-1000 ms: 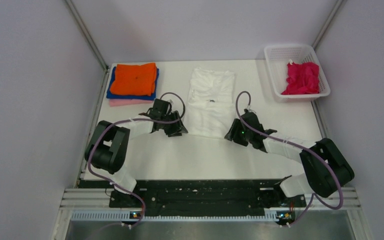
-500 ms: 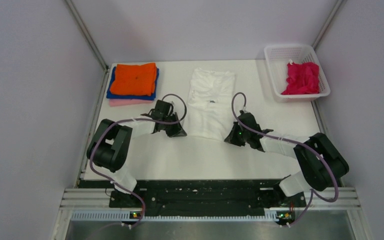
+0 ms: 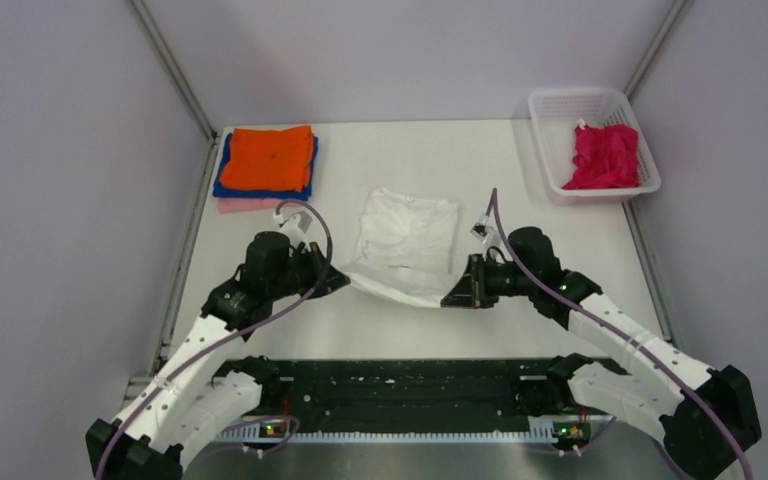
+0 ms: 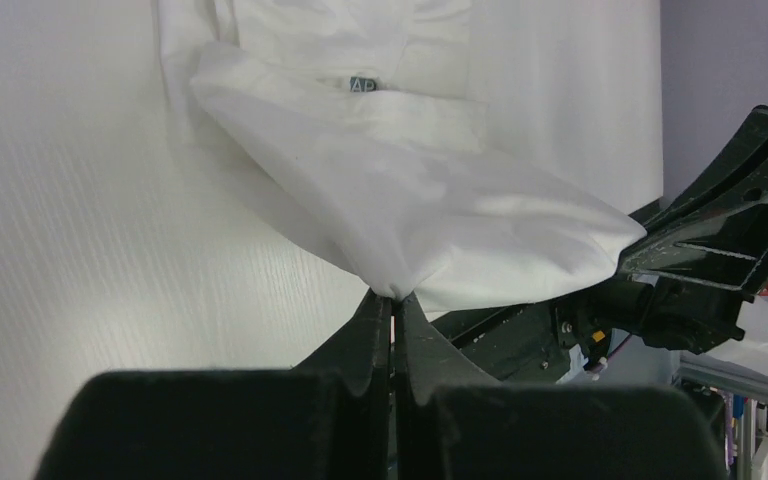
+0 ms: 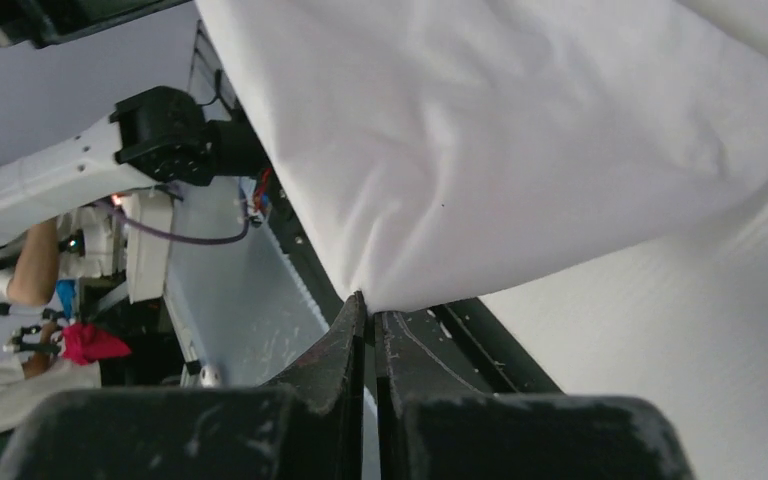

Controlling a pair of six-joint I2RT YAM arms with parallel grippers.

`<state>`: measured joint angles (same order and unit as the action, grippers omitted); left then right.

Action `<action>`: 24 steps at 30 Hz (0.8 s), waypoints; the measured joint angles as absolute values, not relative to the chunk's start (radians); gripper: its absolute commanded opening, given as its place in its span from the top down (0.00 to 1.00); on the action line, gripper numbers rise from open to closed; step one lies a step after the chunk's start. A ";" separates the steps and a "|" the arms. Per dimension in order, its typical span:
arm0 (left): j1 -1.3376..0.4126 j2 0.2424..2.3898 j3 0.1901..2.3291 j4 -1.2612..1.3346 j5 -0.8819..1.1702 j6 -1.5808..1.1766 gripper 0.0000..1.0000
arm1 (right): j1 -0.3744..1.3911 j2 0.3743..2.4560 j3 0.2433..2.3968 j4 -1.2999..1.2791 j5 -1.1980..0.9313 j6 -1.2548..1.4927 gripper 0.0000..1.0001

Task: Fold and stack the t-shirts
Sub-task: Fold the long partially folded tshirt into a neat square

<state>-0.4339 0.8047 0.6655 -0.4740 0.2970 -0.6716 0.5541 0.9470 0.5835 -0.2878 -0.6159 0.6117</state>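
Observation:
A white t-shirt lies in the middle of the table, its near hem raised off the surface. My left gripper is shut on the hem's left corner, and my right gripper is shut on its right corner. In the left wrist view the cloth bunches into the closed tips. The right wrist view shows the same shirt pinched at the tips. An orange t-shirt tops a folded stack over a blue one and a pink one at the back left.
A white mesh basket at the back right holds a crumpled magenta t-shirt. Grey walls close in the table on three sides. The black rail with the arm bases runs along the near edge.
Both grippers closed on the white t-shirt's near hem corners, then rose and drew back toward the near edge. The shirt slid nearer and its near part lifted.

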 measured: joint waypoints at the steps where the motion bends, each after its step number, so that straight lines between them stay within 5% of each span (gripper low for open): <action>1: -0.434 0.775 0.668 -0.488 0.295 -0.672 1.00 | 0.554 0.934 0.589 -0.283 -0.641 0.612 1.00; 24: -0.435 0.671 0.648 -0.467 0.093 -0.769 1.00 | 0.404 0.974 0.399 0.343 -0.754 0.818 1.00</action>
<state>-0.4351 0.6708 0.6479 -0.4675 0.0929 -0.7692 0.4038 0.9737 0.3988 0.3428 -0.7540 0.8185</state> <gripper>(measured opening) 0.014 0.012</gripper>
